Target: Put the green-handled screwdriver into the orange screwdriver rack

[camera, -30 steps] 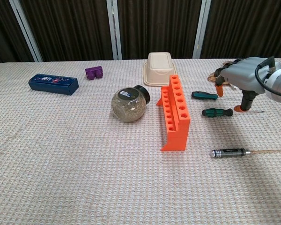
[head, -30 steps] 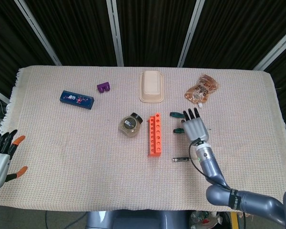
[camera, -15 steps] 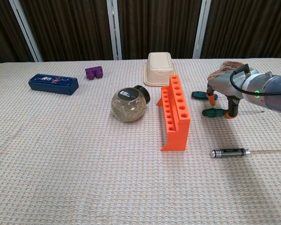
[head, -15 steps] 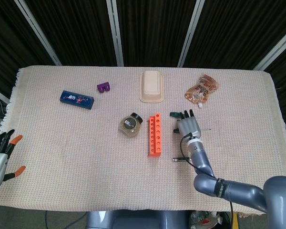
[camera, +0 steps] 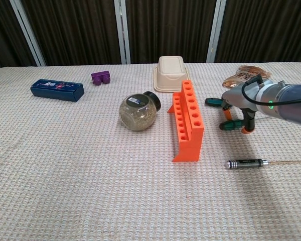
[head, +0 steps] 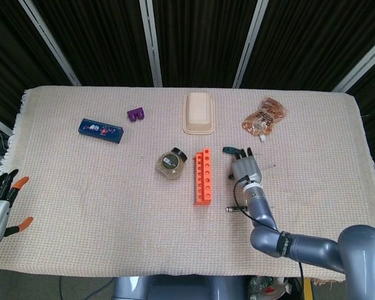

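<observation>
The orange rack (head: 203, 176) (camera: 188, 120) stands mid-table, its row of holes on top. Two green-handled screwdrivers lie to its right. The farther one (camera: 213, 102) (head: 228, 150) lies free on the cloth. My right hand (camera: 239, 103) (head: 244, 167) is down over the nearer one (camera: 231, 125), its orange-tipped fingers (camera: 246, 130) curled around the handle, which still rests on the cloth. In the head view the hand hides that screwdriver. My left hand (head: 0, 203) hangs off the table's lower left edge, fingers apart and holding nothing.
A thin black screwdriver (camera: 247, 163) (head: 235, 209) lies in front of the right hand. A glass jar (camera: 138, 113) sits left of the rack, with a beige container (camera: 170, 67) behind it. A pouch (camera: 243, 75), a purple block (camera: 101, 77) and a blue box (camera: 57, 90) lie farther off.
My right hand has come in from the right and lowered onto the nearer green screwdriver, fingers curling around it. The handle has shifted slightly toward me. The left hand barely moved.
</observation>
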{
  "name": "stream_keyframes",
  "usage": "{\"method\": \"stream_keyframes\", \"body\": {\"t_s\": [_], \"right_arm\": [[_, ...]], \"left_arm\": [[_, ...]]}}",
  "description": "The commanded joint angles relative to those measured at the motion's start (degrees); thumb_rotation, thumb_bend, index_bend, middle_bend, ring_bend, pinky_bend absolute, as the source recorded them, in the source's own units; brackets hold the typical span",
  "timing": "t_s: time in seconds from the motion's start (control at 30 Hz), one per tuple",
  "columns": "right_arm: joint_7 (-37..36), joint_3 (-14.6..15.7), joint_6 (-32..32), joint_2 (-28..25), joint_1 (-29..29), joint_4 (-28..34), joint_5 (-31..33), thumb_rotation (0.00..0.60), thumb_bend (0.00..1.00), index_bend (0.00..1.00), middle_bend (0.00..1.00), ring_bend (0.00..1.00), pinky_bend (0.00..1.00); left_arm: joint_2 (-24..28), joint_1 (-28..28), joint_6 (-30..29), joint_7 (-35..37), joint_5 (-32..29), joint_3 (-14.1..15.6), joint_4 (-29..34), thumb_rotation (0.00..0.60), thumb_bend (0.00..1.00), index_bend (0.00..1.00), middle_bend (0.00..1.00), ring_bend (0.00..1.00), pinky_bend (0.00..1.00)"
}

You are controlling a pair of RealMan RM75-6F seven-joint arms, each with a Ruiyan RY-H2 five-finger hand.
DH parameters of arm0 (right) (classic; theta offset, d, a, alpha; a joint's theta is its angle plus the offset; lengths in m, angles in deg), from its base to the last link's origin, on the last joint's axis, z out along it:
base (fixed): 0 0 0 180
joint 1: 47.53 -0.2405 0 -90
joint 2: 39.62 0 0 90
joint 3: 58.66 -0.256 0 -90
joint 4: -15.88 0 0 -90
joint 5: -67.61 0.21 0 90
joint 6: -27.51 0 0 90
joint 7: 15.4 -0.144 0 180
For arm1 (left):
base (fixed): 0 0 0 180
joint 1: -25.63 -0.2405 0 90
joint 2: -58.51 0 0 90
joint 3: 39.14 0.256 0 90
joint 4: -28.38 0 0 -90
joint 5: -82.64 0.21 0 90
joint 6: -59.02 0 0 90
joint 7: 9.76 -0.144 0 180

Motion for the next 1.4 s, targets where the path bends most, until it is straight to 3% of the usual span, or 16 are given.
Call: {"method": "stream_keyframes", "body": {"t_s": [0.03,0.3,0.63,1.4], "right_arm": [[-1.24,0.7,-0.67,-0.62,0.02,1.02,-0.84,0.6,0.25,0.4,0.05,0.0,0.0],[-2.86,2.31,-1.05,0.97,-0.49,-1.23,-2.81,0.6,0.25,0.41,0.06,0.0,0.0],[-4.78,3.36,-2.74,3.62,-0.61,-4.26,-5.94,0.6,0.17,0.48,0.1,0.0,0.0],[-5.11,3.19,-2.08,6.88,-1.04,-8.65,-6.95,0.6,0.17,0.5,0.11,0.0,0.0]], "left_arm": [[-0.01,0.02,-0.07,-0.02,0.08,0.01,0.09,0.6,0.16,0.14,0.0,0.0,0.0],[0.38,-0.12,0.41,-0.14,-0.62,0.3,0.62,0.6,0.16,0.15,0.0,0.0,0.0],[0.45,-0.15,0.41,0.24,-1.03,0.24,0.35,0.6,0.16,0.15,0.0,0.0,0.0],[0.51,-0.24,1.02,1.02,-2.16,0.33,-0.36,0.6,0.16,0.14,0.0,0.0,0.0]]}}
